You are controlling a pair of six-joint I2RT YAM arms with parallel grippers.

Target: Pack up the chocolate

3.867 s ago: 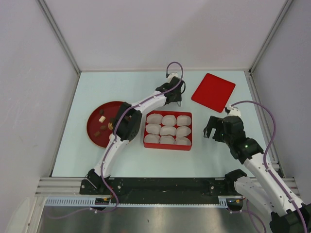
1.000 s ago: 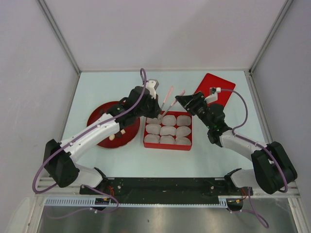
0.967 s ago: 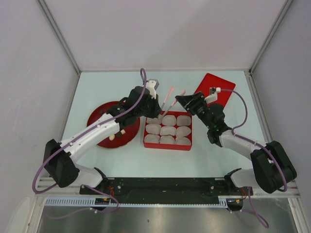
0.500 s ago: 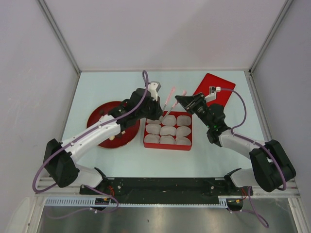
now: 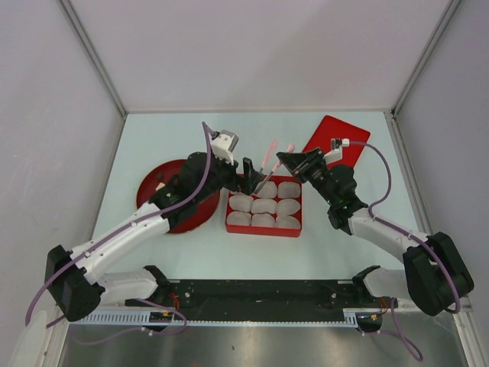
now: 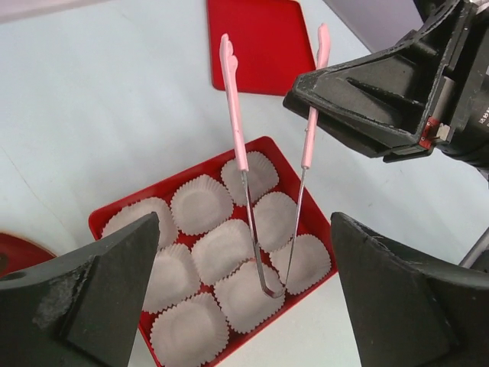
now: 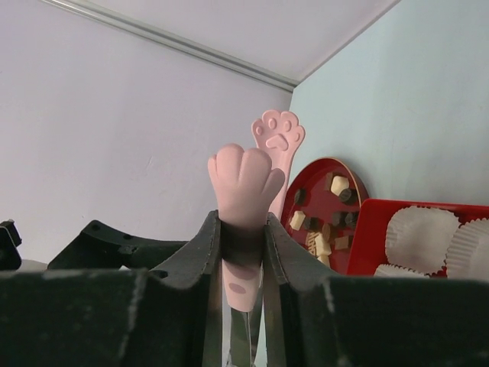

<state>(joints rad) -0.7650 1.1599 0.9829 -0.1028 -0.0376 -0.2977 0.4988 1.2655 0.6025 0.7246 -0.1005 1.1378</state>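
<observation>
The chocolate [image 7: 338,185] lies as dark and cream pieces on a round red plate [image 7: 306,170]; in the top view the left arm covers most of that plate [image 5: 153,191]. Thin pink-handled tongs [image 5: 268,162] hang over the red tray [image 5: 263,231] of white paper cups [image 6: 200,204], tips down. My right gripper [image 7: 243,225] is shut on one pink handle [image 7: 243,183]. My left gripper [image 6: 244,222] stands open just left of the tongs [image 6: 238,145], touching nothing.
A flat red lid [image 5: 336,141] lies at the back right, behind my right gripper [image 5: 289,162]. The tray [image 6: 99,218] holds several empty cups. The left arm stretches across the plate toward the tray.
My left gripper has let go of the tongs, opened wide and drawn back to the left. The tongs now hang from the right gripper alone.
</observation>
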